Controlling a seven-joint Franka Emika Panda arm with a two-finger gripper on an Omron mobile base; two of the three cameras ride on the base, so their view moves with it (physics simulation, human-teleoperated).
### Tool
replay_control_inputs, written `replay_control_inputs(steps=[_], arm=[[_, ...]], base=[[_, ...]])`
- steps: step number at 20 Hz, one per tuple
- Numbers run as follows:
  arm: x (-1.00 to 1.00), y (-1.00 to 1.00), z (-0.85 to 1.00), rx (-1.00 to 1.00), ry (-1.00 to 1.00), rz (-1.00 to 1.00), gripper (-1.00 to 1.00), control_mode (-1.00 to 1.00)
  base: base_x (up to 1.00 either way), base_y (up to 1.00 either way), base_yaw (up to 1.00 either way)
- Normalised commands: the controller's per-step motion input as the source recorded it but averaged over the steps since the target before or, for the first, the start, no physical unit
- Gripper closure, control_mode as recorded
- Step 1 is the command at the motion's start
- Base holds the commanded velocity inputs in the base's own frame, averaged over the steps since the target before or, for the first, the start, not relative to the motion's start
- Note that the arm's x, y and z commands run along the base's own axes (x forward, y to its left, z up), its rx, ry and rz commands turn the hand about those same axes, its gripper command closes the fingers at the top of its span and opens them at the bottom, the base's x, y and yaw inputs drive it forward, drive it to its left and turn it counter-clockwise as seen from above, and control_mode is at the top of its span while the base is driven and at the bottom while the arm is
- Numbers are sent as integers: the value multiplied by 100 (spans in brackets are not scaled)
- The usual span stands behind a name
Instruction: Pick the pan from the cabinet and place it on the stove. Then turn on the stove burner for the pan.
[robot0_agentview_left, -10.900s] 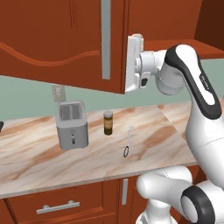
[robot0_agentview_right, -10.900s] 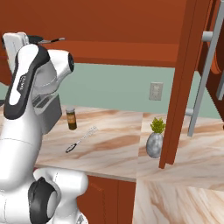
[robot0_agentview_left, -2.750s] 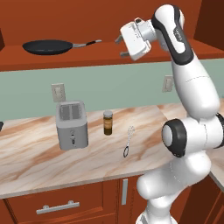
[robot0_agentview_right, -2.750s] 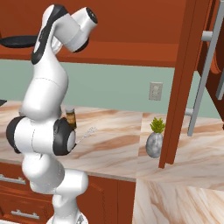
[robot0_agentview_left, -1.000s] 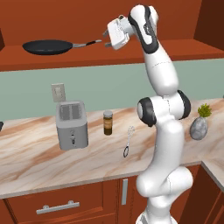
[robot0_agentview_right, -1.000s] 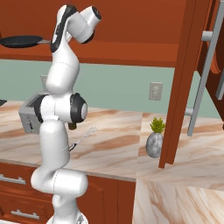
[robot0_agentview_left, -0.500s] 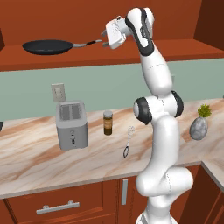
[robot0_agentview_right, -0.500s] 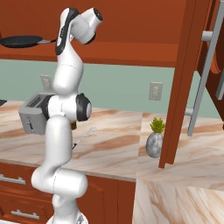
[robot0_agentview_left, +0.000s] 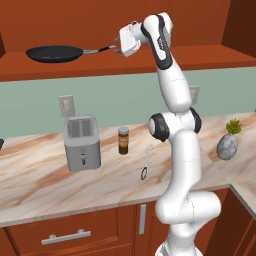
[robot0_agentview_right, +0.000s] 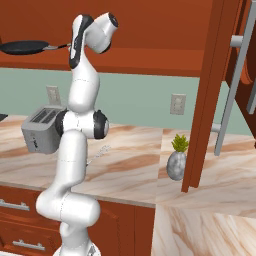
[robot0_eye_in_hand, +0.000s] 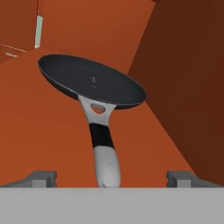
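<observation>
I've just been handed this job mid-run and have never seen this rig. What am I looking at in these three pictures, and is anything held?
It is a white robot arm on a driving base, in a rendered kitchen. Two pictures come from cameras on the base, behind the arm to its left and right. The third looks along the hand.

The pan sits on the shelf of the open cabinet. The hand is open at the end of the pan's handle, with a finger on either side in the hand view, holding nothing.

On the counter below are a toaster, a small jar, a whisk and a potted plant.
</observation>
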Motion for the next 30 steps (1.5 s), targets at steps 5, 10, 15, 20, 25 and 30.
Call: replay_control_inputs(steps=[5,10,15,20,25,30], arm=[[30,6,0,0,5,0,-100,-100],[26,12,0,0,5,0,-100,-100],[8,22,-3,0,6,0,100,-100],[13,33,-9,-3,7,0,100,-100],[12,22,-3,0,1,0,100,-100],[5,15,0,0,0,0,100,-100]], base=[[0,0,0],[0,0,0],[0,0,0],[0,0,0],[0,0,0],[0,0,0]])
